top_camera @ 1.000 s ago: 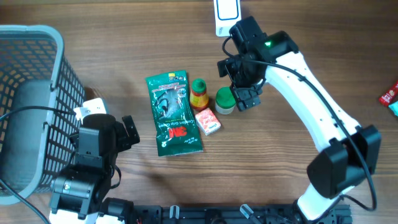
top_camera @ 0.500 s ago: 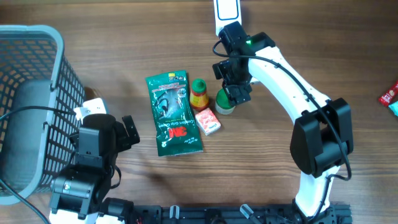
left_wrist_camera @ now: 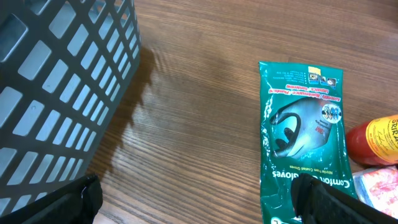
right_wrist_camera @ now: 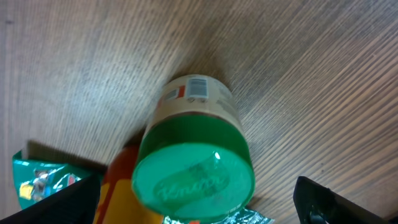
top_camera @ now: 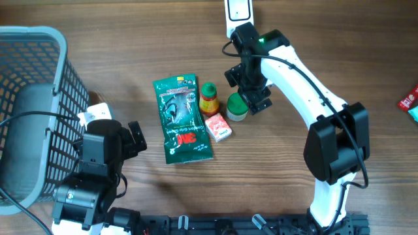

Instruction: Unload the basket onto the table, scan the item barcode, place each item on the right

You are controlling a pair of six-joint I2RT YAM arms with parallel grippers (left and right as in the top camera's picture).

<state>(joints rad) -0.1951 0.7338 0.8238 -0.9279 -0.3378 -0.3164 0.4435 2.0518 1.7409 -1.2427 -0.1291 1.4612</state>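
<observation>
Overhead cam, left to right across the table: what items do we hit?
grey basket → green glove packet → sauce bottle → green-lidded jar → red packet

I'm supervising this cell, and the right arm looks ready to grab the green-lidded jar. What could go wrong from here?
The open right gripper hangs over the round green-lidded jar, which stands close beside the red sauce bottle and the small pink box. A closing finger may nudge or tip the bottle. The jar's barcode sits on its side, so a finger might cover it.
</observation>
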